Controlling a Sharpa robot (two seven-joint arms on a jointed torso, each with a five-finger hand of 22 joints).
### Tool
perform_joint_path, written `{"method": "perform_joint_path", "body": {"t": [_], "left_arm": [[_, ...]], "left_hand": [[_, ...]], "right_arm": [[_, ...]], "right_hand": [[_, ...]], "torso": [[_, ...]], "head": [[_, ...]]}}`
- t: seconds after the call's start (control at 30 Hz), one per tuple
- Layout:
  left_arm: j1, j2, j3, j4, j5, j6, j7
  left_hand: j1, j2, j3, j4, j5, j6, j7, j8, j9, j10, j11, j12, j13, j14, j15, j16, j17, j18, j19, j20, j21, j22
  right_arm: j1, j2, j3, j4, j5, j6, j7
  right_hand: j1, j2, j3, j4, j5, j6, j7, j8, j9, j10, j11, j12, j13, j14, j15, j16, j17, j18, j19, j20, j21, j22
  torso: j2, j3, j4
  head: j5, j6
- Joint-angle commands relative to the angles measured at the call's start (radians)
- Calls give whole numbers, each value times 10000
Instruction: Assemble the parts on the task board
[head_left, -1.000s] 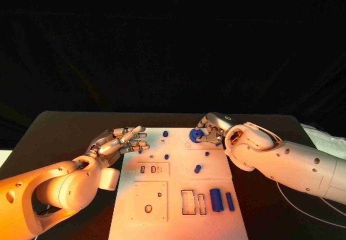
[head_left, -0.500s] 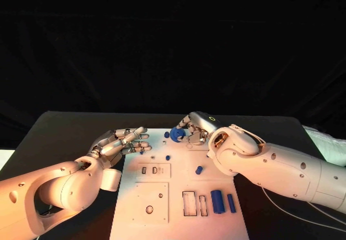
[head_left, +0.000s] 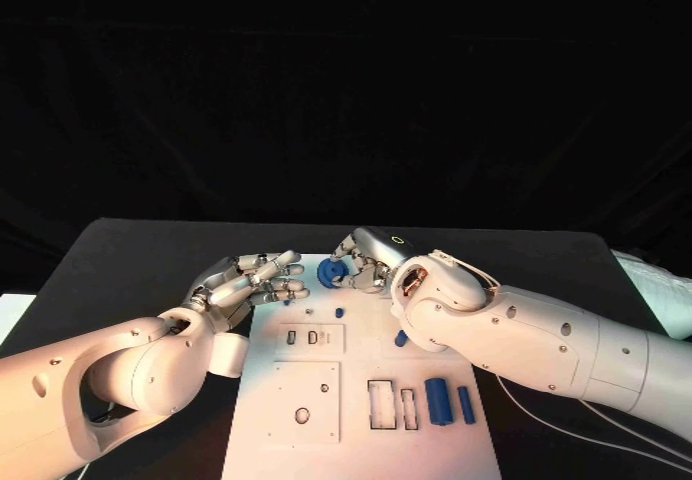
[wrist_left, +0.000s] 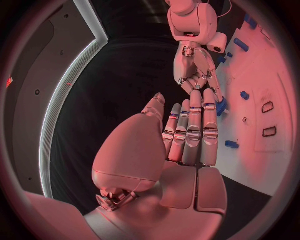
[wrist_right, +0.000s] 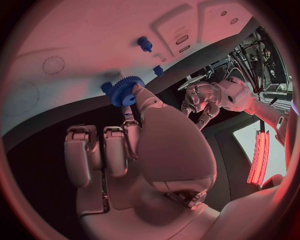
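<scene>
While the right hand (head_left: 364, 268) pinches the blue gear (head_left: 333, 273) over the board's (head_left: 361, 420) far end, the left hand (head_left: 245, 290) hovers empty, fingers spread. Small, stiff plastic, likely light; toothed rim offers grip.

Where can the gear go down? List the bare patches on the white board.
Bare white board lies along its near edge, below the rectangular slots and upright blue blocks. The far end is crowded: the right robot hand holds the blue toothed gear there, beside the left robot hand and small blue pegs.
</scene>
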Motion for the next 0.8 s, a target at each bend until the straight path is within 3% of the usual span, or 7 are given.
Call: {"method": "perform_joint_path", "body": {"t": [0.03,0.33,0.63,0.8], "left_arm": [[12,37,8,-8,5,214,59],[12,46,8,-17,5,216,45],[12,46,8,-13,5,202,13],[12,41,8,-13,5,194,-5]], "left_hand": [[99,-34,11,-69,-48,-35,7,-62,-2,-79,18,-53,2,-32,23,-53,17,97,49,17,-38,-16],[99,-34,11,-69,-48,-35,7,-62,-2,-79,18,-53,2,-32,23,-53,17,97,49,17,-38,-16],[109,-22,23,-83,-46,-36,8,-65,-1,-82,18,-54,2,-34,23,-58,31,98,53,16,-44,-18],[109,-19,25,-84,-46,-36,9,-66,-1,-84,19,-54,2,-34,23,-60,34,98,53,16,-45,-18]], "right_arm": [[2,121,-24,-144,-198,442,58],[0,203,-45,-236,-248,642,12],[-1,262,-50,-327,-293,626,-55],[-1,284,-54,-397,-254,459,-69]], "right_hand": [[-169,11,163,114,-21,214,-146,60,593,263,-4,-59,624,806,-7,10,1178,-200,280,-25,29,1569],[-302,-51,204,110,-119,124,-109,-11,574,223,26,-160,573,794,16,-17,1126,-195,260,-8,19,1547],[-664,-336,183,139,-277,-465,132,-332,444,41,228,-573,339,765,180,-84,1003,-168,164,118,-35,1432],[-1135,-656,-238,358,-488,-1436,303,-354,331,-203,402,-1125,0,743,331,-133,918,-139,69,273,-92,1316]], "torso": [[3,15,-9],[-3,18,-25],[1,16,-12],[-1,18,-22]], "head": [[50,-23],[47,-43],[47,-59],[66,-57]]}}
